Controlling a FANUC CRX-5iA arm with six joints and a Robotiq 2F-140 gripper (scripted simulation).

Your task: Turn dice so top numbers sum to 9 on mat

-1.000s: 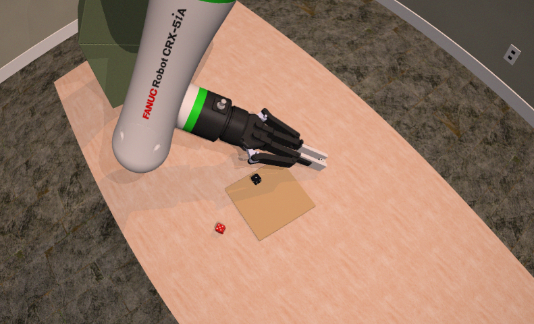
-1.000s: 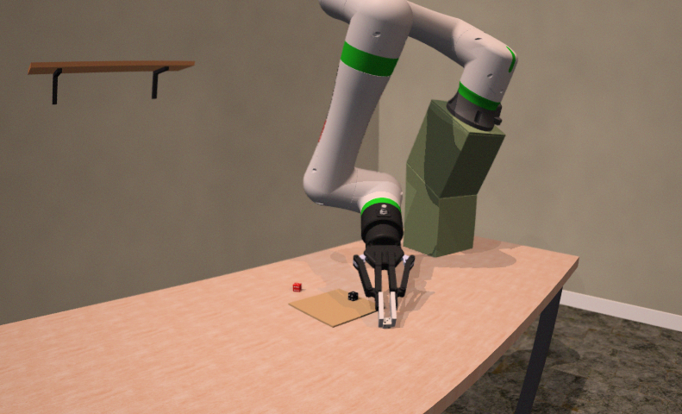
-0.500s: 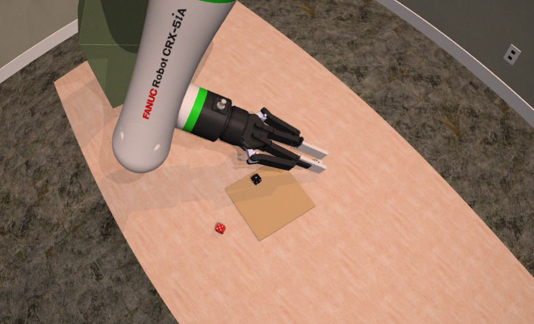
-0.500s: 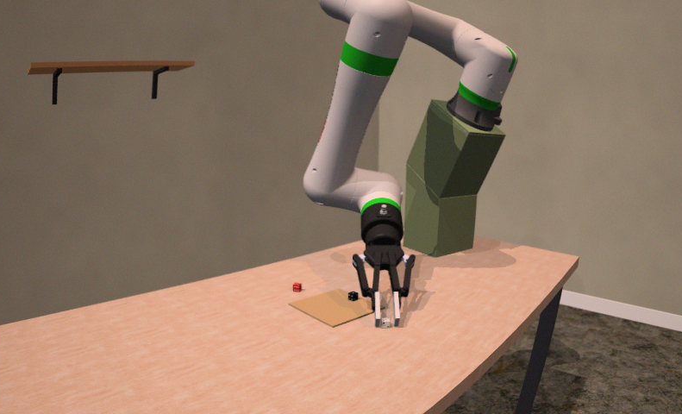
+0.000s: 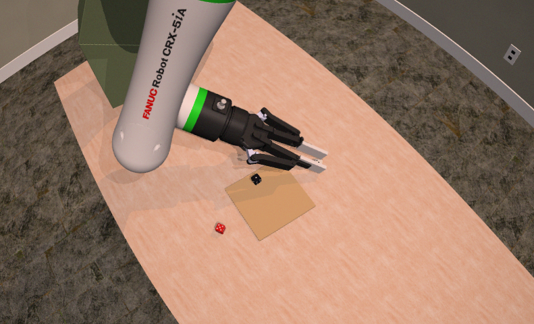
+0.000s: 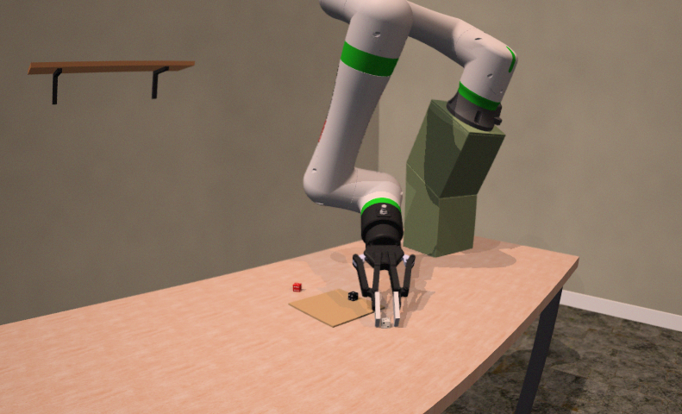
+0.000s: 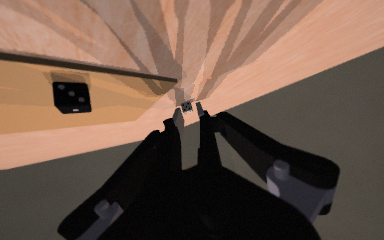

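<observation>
A white die (image 5: 318, 160) (image 6: 385, 323) (image 7: 186, 107) sits on the table beyond the mat's corner. My gripper (image 5: 324, 162) (image 6: 387, 321) (image 7: 189, 112) is tilted low over the table, its fingers a little apart around the white die, with a gap visible beside it. A black die (image 5: 256, 179) (image 6: 352, 296) (image 7: 72, 98) lies on the tan mat (image 5: 275, 212) (image 6: 328, 312) (image 7: 19, 112) near one edge. One of its faces shows three pips in the wrist view. A red die (image 5: 220, 228) (image 6: 297, 287) lies off the mat, with five pips seemingly on top. The white die's top number is unclear.
The wooden table (image 5: 362, 240) (image 6: 180, 348) carries the mat and dice. The green pedestal (image 5: 113, 72) (image 6: 439, 220) stands at the table's back end. The black die and mat are close beside one gripper finger. A shelf (image 6: 110, 66) is on the wall.
</observation>
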